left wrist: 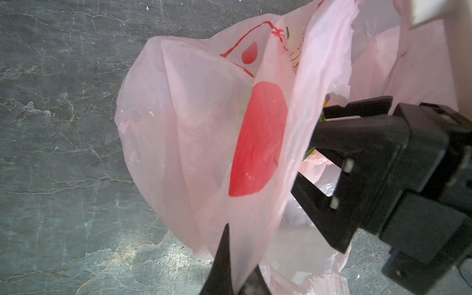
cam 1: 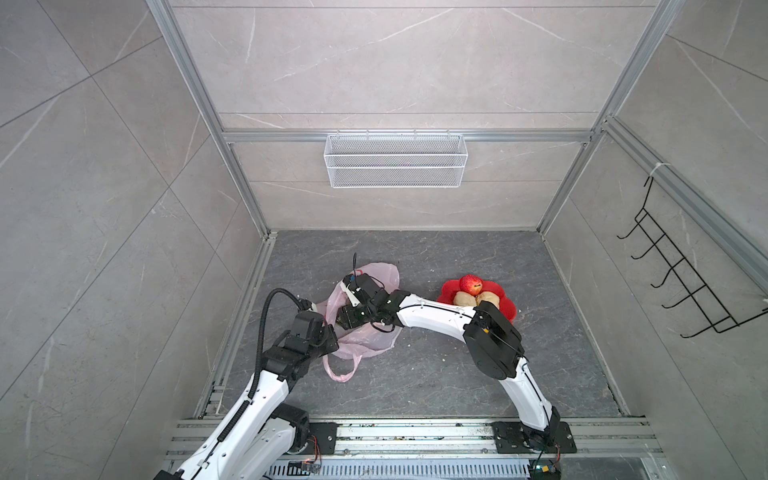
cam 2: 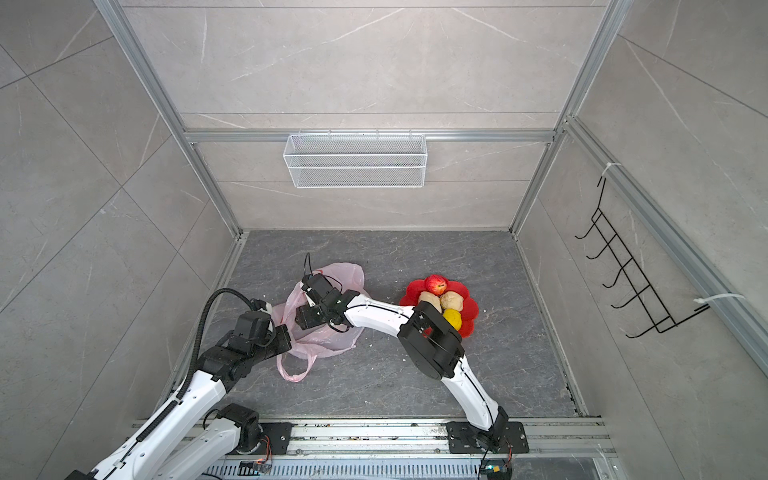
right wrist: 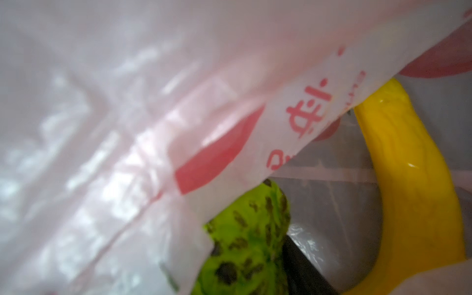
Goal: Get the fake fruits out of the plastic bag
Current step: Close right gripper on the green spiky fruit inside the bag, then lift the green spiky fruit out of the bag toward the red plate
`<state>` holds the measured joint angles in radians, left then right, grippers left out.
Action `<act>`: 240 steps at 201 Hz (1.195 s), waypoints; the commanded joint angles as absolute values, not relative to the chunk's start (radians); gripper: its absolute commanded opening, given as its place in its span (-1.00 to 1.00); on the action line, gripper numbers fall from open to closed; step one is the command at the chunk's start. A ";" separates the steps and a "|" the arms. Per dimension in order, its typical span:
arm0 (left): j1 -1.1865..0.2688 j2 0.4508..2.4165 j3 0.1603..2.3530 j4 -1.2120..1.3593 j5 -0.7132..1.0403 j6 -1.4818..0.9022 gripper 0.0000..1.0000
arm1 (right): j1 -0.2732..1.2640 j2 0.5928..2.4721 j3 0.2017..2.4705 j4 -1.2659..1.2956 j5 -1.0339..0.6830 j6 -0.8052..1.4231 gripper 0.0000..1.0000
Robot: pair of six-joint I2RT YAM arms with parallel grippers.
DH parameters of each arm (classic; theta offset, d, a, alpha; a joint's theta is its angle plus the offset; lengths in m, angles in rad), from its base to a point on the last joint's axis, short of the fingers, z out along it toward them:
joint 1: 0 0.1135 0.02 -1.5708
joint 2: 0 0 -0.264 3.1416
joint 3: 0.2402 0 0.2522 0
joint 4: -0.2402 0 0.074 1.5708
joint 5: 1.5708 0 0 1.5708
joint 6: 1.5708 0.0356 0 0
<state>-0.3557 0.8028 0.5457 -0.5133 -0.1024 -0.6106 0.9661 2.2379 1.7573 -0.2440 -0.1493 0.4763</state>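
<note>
**Plastic bag** (cam 1: 384, 272): pale pink with red print, lying on the dark floor (cam 1: 415, 374) left of centre.
- Contents, plain only from the right wrist: a yellow banana (right wrist: 408, 166) and a green netted ball (right wrist: 245, 242).

**Red flower-shaped dish** (cam 1: 508, 309): right of the bag and apart from it.
- It holds a red apple (cam 1: 471, 284) and two beige lumps (cam 1: 463, 298).
- A yellow lumpy fruit (cam 2: 453, 319) shows in a top view, at the dish's near side.

**Left gripper** (left wrist: 237, 275): pinched closed on the bag's rim film, plain only from the left wrist.

**Right gripper** (left wrist: 314, 155): reached into the bag mouth with its jaws apart. Whether it grips any fruit cannot be told.
</note>
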 commanded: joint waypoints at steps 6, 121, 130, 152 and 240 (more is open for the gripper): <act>-0.362 0.809 0.575 -0.481 -0.131 -0.628 -0.91 | 0.959 2.172 1.745 -0.278 -0.137 0.471 -0.07; -0.361 0.822 0.595 -0.379 -0.152 -0.623 -0.90 | 0.967 2.034 1.636 -0.347 -0.095 0.475 -0.09; -0.360 0.822 0.596 -0.376 -0.154 -0.620 -0.90 | 0.971 2.017 1.622 -0.352 -0.090 0.475 -0.09; -0.360 0.823 0.596 -0.370 -0.169 -0.615 -0.90 | 0.971 1.971 1.590 -0.375 -0.083 0.473 -0.09; -0.359 0.852 0.608 -0.326 -0.173 -0.600 -0.89 | 0.971 1.779 1.465 -0.469 0.009 0.484 -0.10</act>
<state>-0.3557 0.8482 0.5629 -0.3782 -0.1570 -0.6247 0.9665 1.8423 1.4914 -0.4103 -0.0498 0.4763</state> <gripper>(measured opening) 0.054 0.629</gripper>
